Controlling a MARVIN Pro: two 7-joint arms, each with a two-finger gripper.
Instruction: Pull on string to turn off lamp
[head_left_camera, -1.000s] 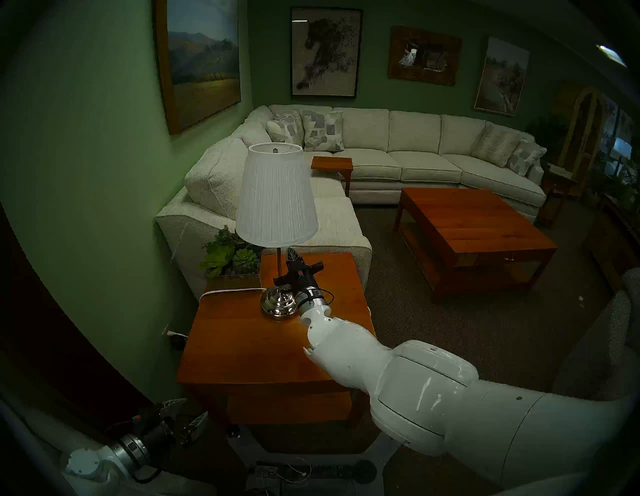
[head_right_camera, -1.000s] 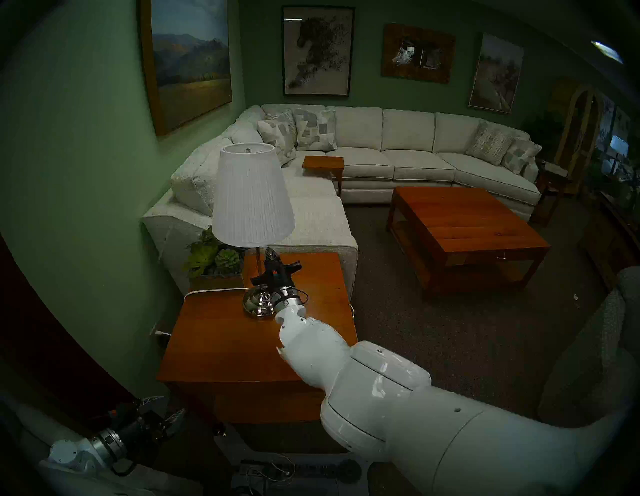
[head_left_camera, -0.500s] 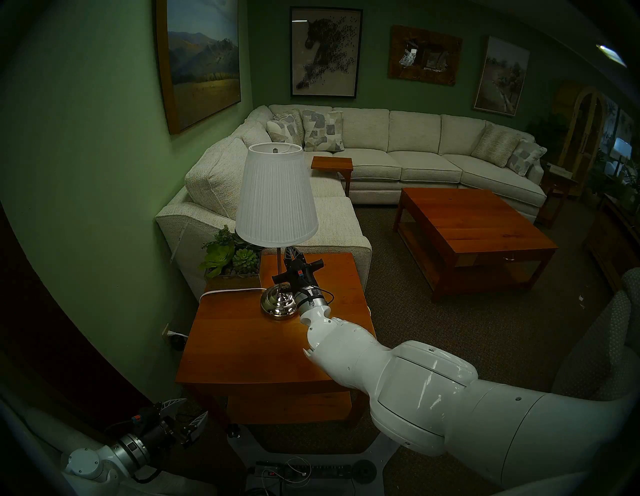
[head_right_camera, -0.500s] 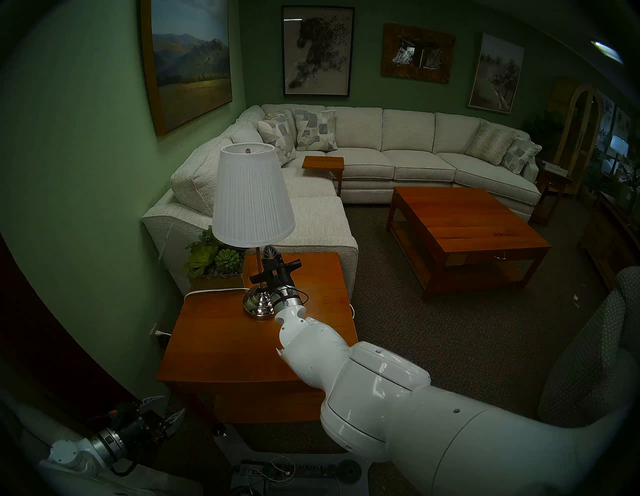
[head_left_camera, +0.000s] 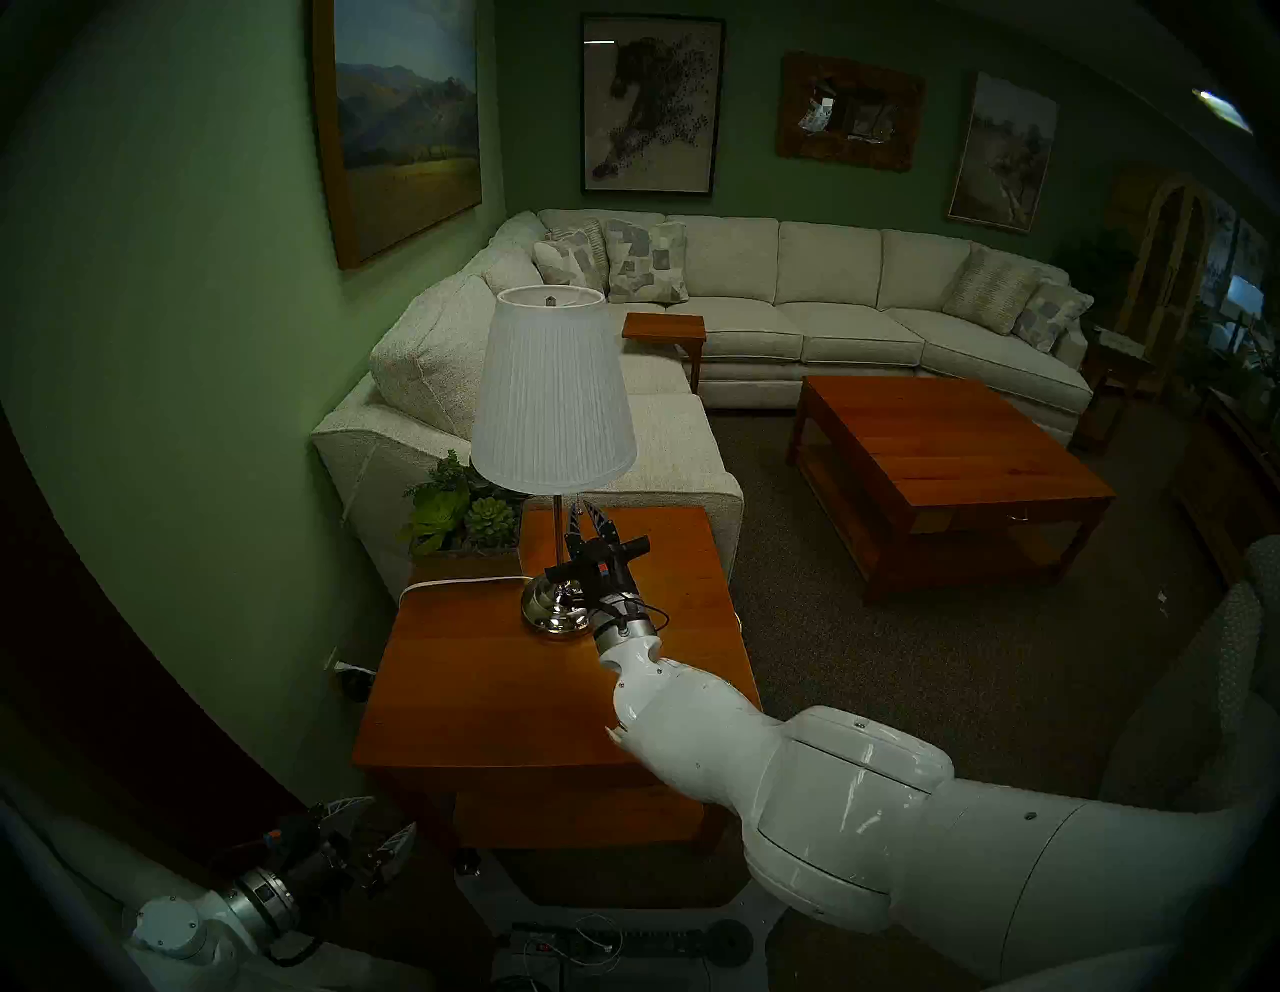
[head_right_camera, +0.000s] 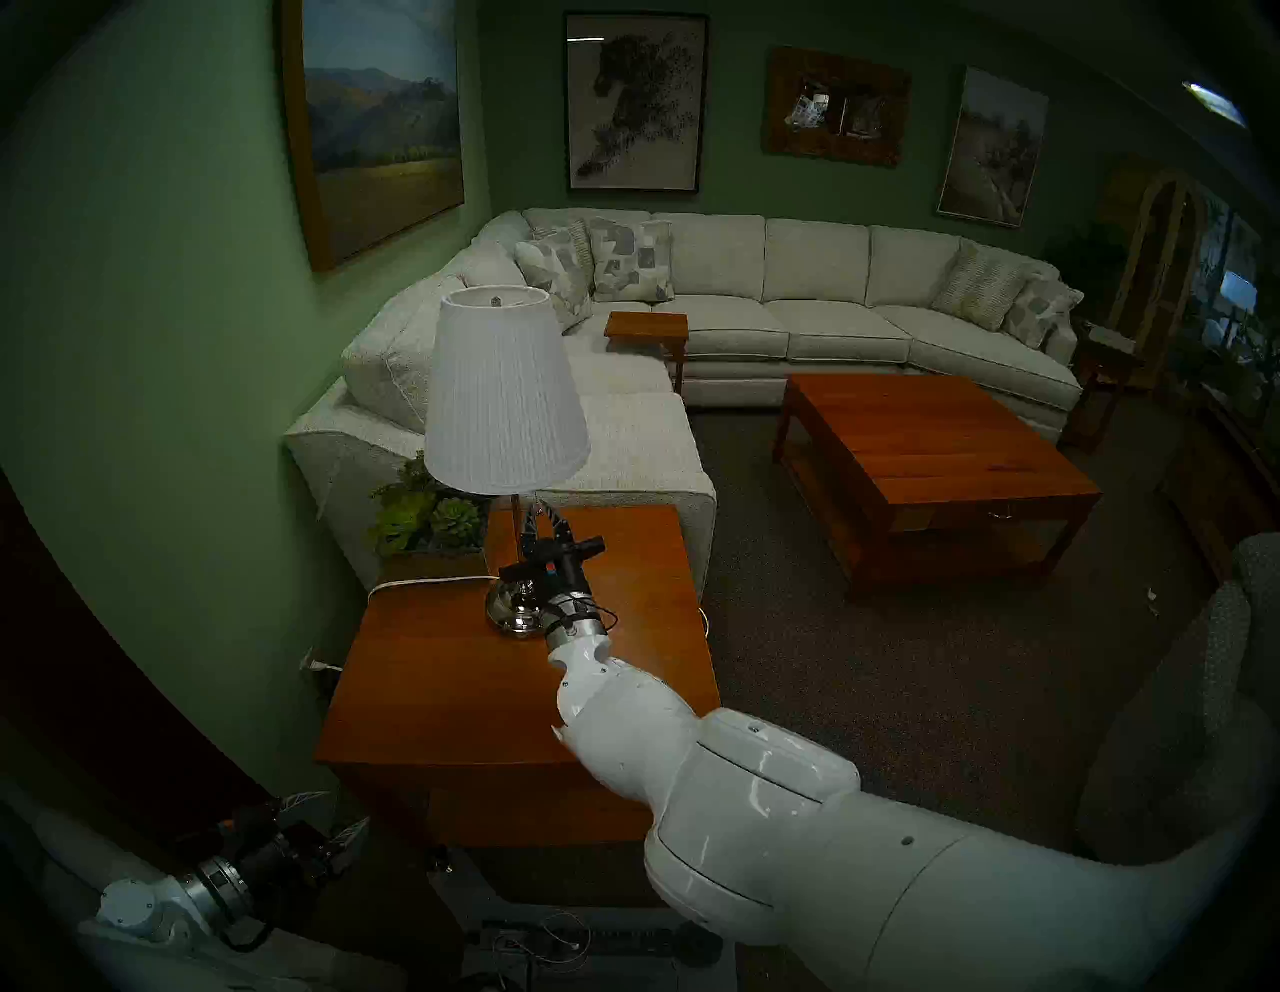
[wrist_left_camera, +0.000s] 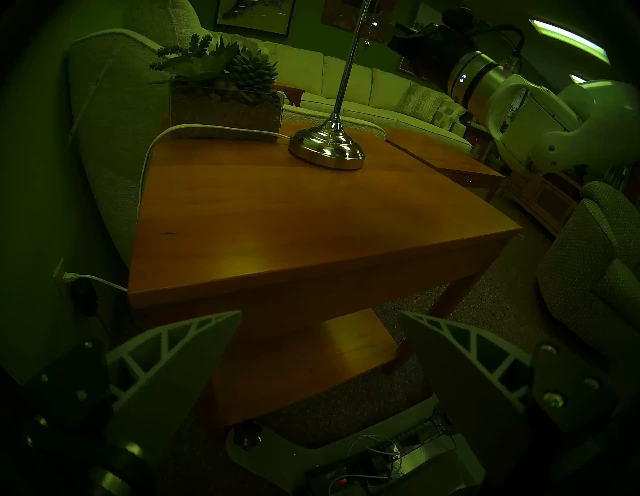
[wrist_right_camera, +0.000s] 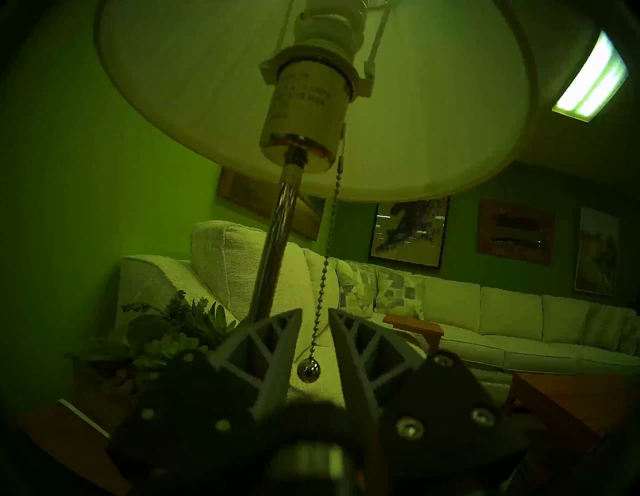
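Broadly, from the head view I see the lamp (head_left_camera: 553, 395) standing on the wooden tabletop (head_left_camera: 485, 693), its white pleated shade above a slim chrome pole (head_left_camera: 557, 530) and a domed chrome base (head_left_camera: 556, 605). A planter of succulents (head_left_camera: 463, 519) sits on the tabletop behind and to the left of the base, apart from it.

My right arm reaches over the tabletop, and the right claw (head_left_camera: 591, 510) points up under the rim of the shade, just right of the pole. My left claw (wrist_left_camera: 318, 325) hangs low, off the near corner of the tabletop, spread wide and empty, well away from the lamp. So the right arm is plainly the nearer one.

Through the right wrist camera, the string (wrist_right_camera: 327, 256) is a thin beaded chain dropping from the socket (wrist_right_camera: 304, 114) beside the pole. Its long axis runs nearly straight down, roughly across the claw's reach. The right claw (wrist_right_camera: 314, 315) stands narrowly parted, gripping nothing. The chain passes down through the gap between its fingertips without clearly touching either, and the small knob (wrist_right_camera: 308, 370) hangs deeper in, between the two fingers.

I judge the shade unlit, so the pull looks done. If another were needed, closing on the chain above the knob and drawing down along its length would do.
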